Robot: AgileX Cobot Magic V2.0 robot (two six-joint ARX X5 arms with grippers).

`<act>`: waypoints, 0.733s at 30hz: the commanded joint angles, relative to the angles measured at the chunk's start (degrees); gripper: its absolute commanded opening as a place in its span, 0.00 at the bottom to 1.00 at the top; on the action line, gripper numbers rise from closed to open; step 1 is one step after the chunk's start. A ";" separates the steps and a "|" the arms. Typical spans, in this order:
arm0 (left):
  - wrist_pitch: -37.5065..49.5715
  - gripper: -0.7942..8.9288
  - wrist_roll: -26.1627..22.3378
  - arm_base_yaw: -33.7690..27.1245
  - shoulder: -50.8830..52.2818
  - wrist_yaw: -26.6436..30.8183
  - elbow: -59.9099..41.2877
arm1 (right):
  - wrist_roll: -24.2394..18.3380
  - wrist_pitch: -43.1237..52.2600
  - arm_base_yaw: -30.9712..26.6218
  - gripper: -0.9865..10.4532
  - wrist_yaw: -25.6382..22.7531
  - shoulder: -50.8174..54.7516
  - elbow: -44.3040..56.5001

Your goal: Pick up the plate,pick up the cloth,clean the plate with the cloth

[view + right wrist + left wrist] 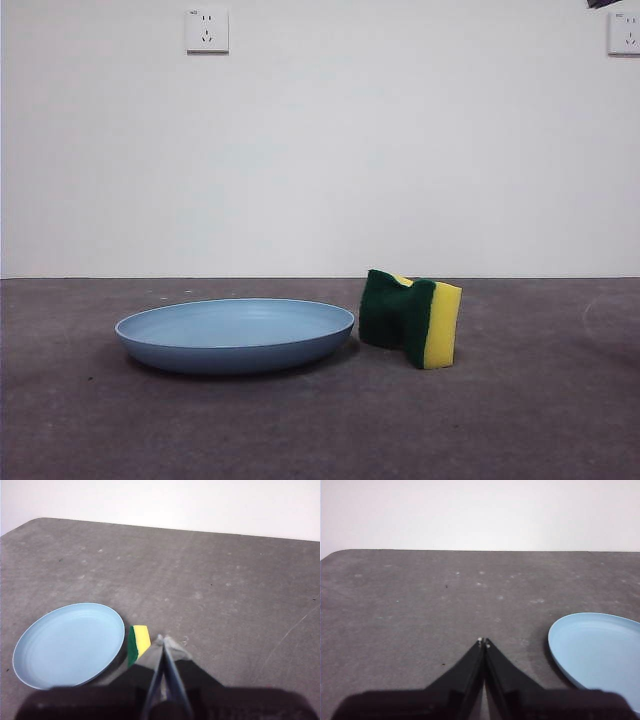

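Note:
The light-blue plate lies flat on the grey table, left of centre in the front view. The cloth, a yellow sponge with a dark green layer, stands on its edge just right of the plate. My left gripper is shut and empty, above the table with the plate's rim off to one side. My right gripper is shut and empty, high above the table, with the sponge and the plate below it. A black arm tip shows at the front view's top right corner.
A white wall stands behind the table, with two sockets on it. The grey tabletop runs wide around the plate and sponge.

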State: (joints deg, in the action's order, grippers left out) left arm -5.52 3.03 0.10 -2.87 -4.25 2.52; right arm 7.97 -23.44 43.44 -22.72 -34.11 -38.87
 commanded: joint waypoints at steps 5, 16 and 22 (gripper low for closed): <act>-3.08 0.08 0.37 -1.31 2.78 -0.26 -2.34 | 0.55 0.63 0.09 0.09 -0.15 0.04 0.37; -4.52 0.08 1.84 -1.36 2.75 -0.42 -2.34 | 0.55 0.61 0.09 0.09 -0.13 0.04 0.37; -4.52 0.08 1.84 -1.36 2.75 -0.42 -2.34 | 0.55 0.61 0.09 0.09 -0.13 0.04 0.37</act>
State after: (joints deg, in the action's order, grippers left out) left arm -10.24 4.54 -1.02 -0.27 -4.69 0.99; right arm 7.97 -23.44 43.44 -22.72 -34.11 -38.87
